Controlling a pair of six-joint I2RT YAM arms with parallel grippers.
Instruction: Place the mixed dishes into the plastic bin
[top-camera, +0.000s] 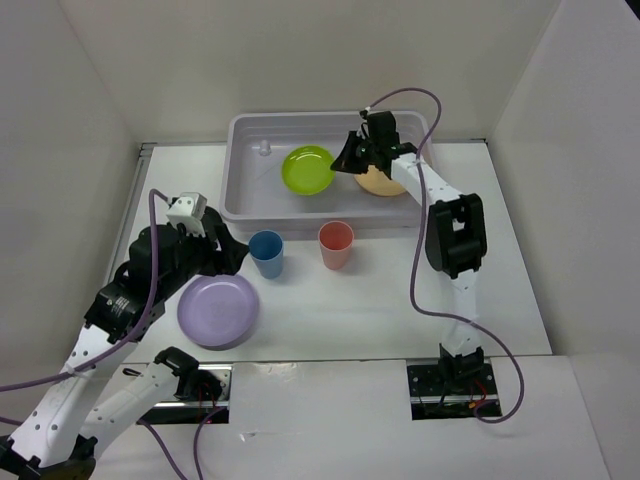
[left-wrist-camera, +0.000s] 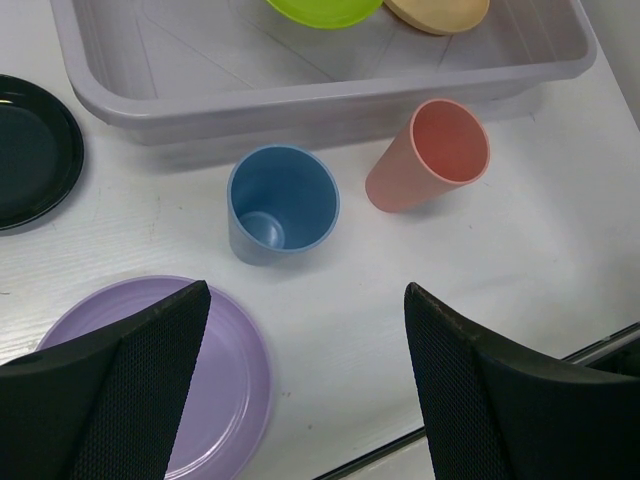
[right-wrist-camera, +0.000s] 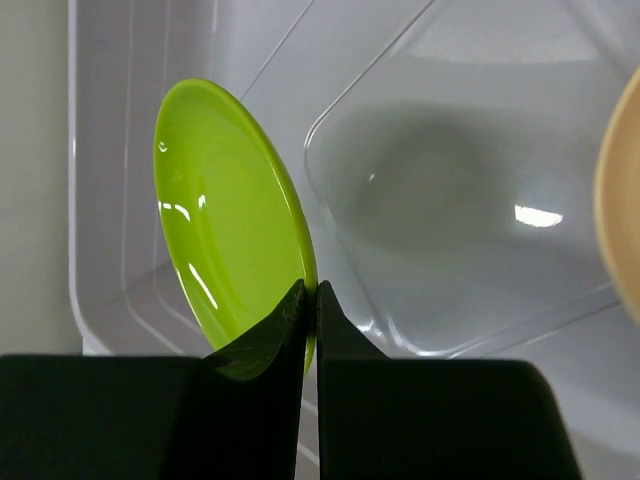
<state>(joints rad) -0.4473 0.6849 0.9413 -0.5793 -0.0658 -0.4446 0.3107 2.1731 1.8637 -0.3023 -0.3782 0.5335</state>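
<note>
My right gripper (top-camera: 345, 160) is shut on the rim of the small lime-green plate (top-camera: 305, 170), holding it tilted over the plastic bin (top-camera: 232, 160). The right wrist view shows the jaws (right-wrist-camera: 311, 290) pinching the plate's edge (right-wrist-camera: 225, 230). The yellow-orange plate (top-camera: 380, 182) lies in the bin at its right end. The blue cup (top-camera: 266, 252) and coral-red cup (top-camera: 335, 245) stand in front of the bin. My left gripper (left-wrist-camera: 307, 290) is open and empty above the lavender plate (left-wrist-camera: 215, 370). The black plate (left-wrist-camera: 30, 150) lies left of the blue cup (left-wrist-camera: 283, 205).
White walls enclose the table on the left, back and right. The bin's near wall (left-wrist-camera: 330, 95) runs just behind the two cups. A small clear piece (top-camera: 264, 148) sits in the bin's back left corner.
</note>
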